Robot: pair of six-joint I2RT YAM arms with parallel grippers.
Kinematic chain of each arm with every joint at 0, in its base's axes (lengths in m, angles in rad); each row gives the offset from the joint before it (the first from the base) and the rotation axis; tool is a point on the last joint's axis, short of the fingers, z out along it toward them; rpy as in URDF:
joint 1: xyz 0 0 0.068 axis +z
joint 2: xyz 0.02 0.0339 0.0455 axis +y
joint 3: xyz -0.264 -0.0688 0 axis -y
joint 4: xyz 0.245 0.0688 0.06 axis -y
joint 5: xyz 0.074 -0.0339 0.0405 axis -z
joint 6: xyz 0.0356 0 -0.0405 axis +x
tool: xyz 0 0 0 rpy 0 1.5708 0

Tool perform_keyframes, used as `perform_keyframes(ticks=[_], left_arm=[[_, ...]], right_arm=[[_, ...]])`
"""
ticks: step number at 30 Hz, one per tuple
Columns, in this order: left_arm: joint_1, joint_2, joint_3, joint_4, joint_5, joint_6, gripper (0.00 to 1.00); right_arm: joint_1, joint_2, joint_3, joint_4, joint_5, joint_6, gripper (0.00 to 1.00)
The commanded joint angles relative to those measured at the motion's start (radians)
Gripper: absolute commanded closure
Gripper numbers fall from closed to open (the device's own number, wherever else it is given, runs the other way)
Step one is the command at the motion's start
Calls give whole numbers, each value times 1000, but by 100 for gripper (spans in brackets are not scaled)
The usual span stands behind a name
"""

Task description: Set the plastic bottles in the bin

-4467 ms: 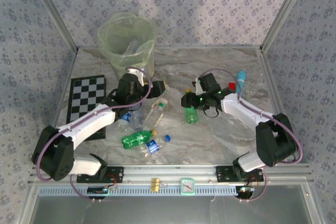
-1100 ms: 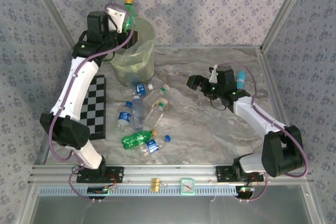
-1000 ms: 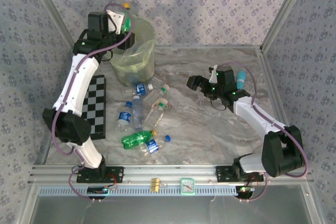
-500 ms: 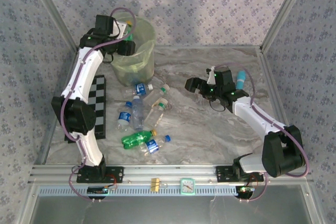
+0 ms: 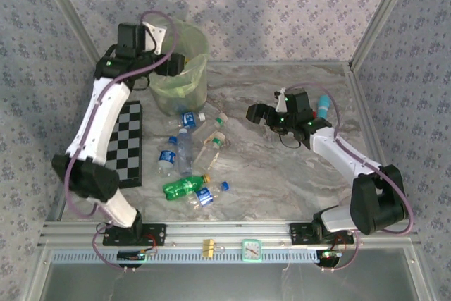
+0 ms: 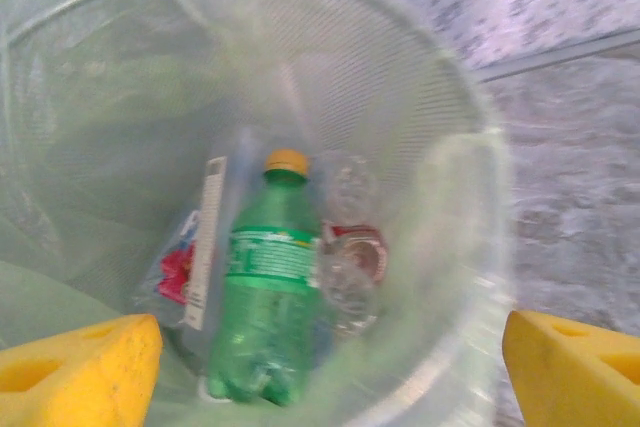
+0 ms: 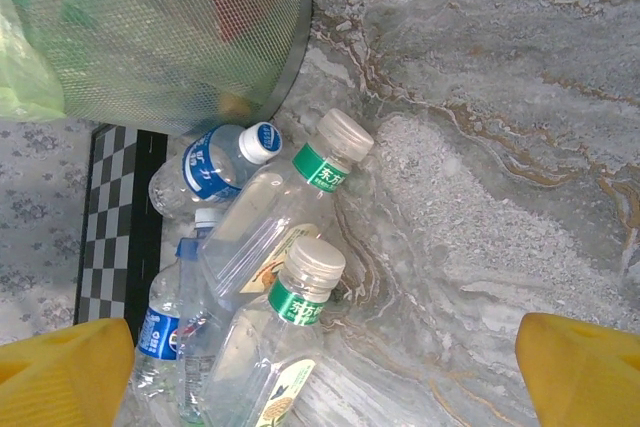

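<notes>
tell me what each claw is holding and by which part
Nothing. The left claw is open over the bin, a green bottle loose inside; the right claw is open over bottles on the table.

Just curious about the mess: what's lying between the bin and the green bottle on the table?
In the top view, a cluster of clear bottles lies between the bin and that green bottle.

green bottle (image 6: 265,297) with yellow cap, pale green bin (image 5: 189,93), black-and-white checkered mat (image 5: 125,142), grey marbled table (image 5: 282,177)
</notes>
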Motion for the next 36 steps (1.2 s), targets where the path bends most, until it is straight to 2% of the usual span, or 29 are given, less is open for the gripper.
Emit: perform_keyframes(ticks=[1,8,10,14,24,28,36], left_arm=[[-75,-139,-135,127,28,-22,11],[-226,-354,-563,315,65,-129,10],[-275,-389,-655,324,81,-153,10],[-385,-440,-788,284,33,-196,10],[-556,-518,-968,106,22,-338,15],[-614,-558,-1070,114,57,-436,22],[-695,-554,-1198,116,56,-492,23]], right_arm=[[8,23,27,14,3,2,0],[15,62,30,45,-2,30,0],[19,72,34,45,4,33,0],[29,91,44,51,23,43,0],[28,141,67,65,23,56,0],[25,158,73,64,13,57,0],[22,171,87,57,2,53,0]])
